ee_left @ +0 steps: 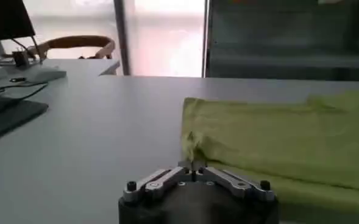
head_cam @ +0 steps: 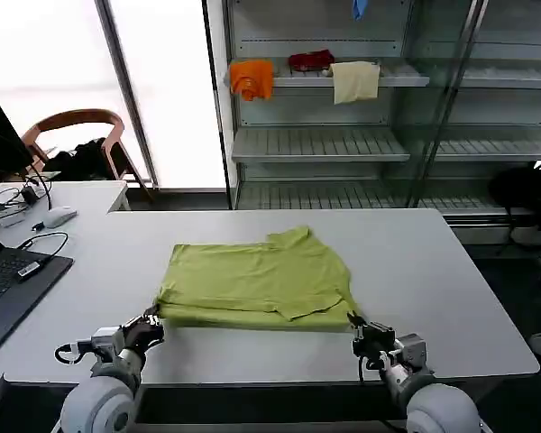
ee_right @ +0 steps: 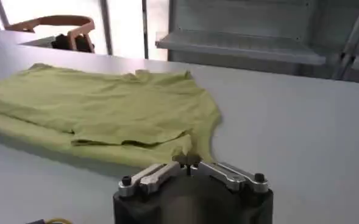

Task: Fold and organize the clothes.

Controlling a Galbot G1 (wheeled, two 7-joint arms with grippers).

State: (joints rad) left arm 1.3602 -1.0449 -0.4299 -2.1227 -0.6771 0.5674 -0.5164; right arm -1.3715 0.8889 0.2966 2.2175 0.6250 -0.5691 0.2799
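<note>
we see the lime t-shirt (head_cam: 257, 284) lying folded near the middle of the grey desk (head_cam: 433, 271), its long near edge running left to right, with layers stacked along that edge and a collar flap sticking up at its far side; the left tool (head_cam: 151, 322) sits low at the near left corner of the shirt, and in the left wrist view the left tool (ee_left: 193, 173) has its fingers drawn together on a small pinch of the shirt's corner, the t-shirt (ee_left: 289, 137) spreading away from it across the desk (ee_left: 94, 140); the right tool (head_cam: 359, 327) sits at the near right corner of the shirt, and in the right wrist view the right tool (ee_right: 190, 162) is likewise closed on the edge of the fabric, the t-shirt (ee_right: 106, 109) lying flat beyond it on the desk (ee_right: 289, 134); at the left edge of the desk a laptop (head_cam: 4, 280) lies open with a cable beside it, and a mouse (head_cam: 59, 216) rests on the far left; behind the desk a shelf unit (head_cam: 325, 144) carries an orange cloth (head_cam: 252, 78), a red cloth (head_cam: 310, 60) and a cream cloth (head_cam: 355, 81) on its upper shelf; a wooden chair (head_cam: 77, 135) stands at the far left by the window.
</note>
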